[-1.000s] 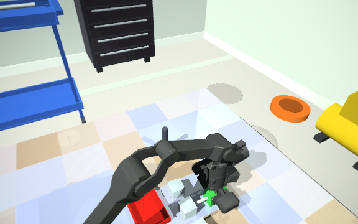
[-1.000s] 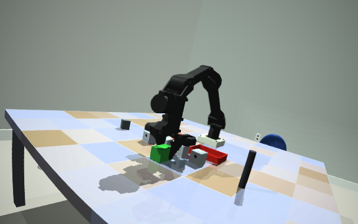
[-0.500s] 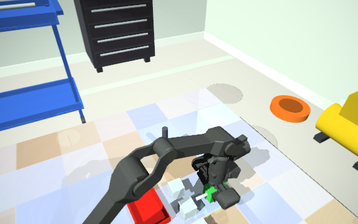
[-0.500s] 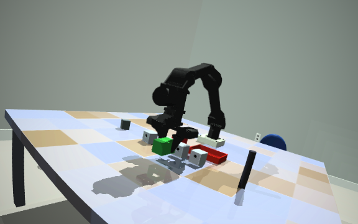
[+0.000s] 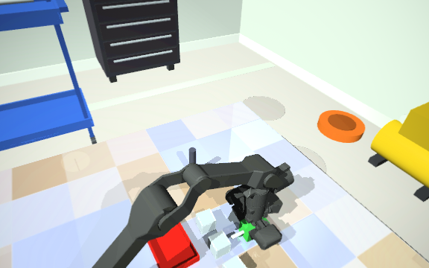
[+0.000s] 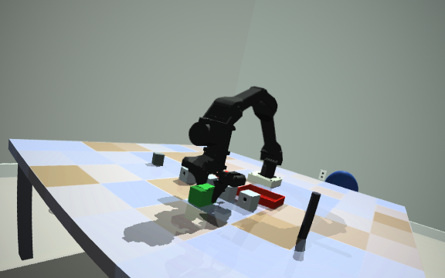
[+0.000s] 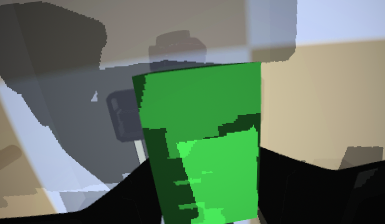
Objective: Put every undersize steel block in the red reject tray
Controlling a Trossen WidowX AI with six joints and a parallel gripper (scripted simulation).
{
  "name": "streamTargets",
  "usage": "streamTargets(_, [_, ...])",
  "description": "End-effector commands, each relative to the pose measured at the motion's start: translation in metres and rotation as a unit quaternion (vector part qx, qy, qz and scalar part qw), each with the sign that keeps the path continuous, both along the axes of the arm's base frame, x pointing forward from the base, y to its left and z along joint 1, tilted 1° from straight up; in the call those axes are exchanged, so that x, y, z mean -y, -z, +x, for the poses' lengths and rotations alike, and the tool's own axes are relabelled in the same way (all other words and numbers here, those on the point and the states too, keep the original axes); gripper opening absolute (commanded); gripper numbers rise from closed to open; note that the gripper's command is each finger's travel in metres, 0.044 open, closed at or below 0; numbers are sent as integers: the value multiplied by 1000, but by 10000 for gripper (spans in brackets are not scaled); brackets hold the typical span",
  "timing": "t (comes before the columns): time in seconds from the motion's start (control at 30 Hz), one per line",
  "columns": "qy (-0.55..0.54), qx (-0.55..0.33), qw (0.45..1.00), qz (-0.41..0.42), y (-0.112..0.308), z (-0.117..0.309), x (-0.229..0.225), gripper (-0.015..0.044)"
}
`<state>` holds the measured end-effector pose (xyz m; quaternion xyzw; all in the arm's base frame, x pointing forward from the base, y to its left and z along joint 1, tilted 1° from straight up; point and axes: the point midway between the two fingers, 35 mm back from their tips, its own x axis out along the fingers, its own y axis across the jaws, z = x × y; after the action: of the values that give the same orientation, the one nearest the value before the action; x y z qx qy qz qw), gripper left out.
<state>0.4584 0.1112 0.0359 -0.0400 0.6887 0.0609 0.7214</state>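
Centrally, the gripper (image 5: 256,228) (image 6: 215,184) (image 7: 198,150) is clamped on the green GO gauge (image 5: 247,231) (image 6: 202,194) (image 7: 205,107), whose block-shaped handle lies between the two fingers. From the handle, the pale pin of the gauge projects toward a steel block (image 5: 220,244) near the gripper, on the side of the red reject tray (image 5: 175,246) (image 6: 272,199); the pin's tip stands apart from this block in the top view. A second steel block (image 5: 205,221) is just beside the first, likewise between gripper and tray. In the exterior view, a bored block (image 6: 249,200) displays a dark round hole and rests near the gripper, in front of the tray; another bored block (image 6: 184,174) stands on the gripper's opposite side. Well apart from the gripper, a dark cylinder (image 6: 309,216) stands on the checkered tabletop (image 5: 91,193) (image 6: 130,201).
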Motion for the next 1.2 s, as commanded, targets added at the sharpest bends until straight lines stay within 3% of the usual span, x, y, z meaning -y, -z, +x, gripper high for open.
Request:
streamTargets(0.0, [-3, 14, 1000, 1, -5, 4, 0, 0])
streamTargets(1.17, [-3, 14, 1000, 1, -5, -9, 2, 0])
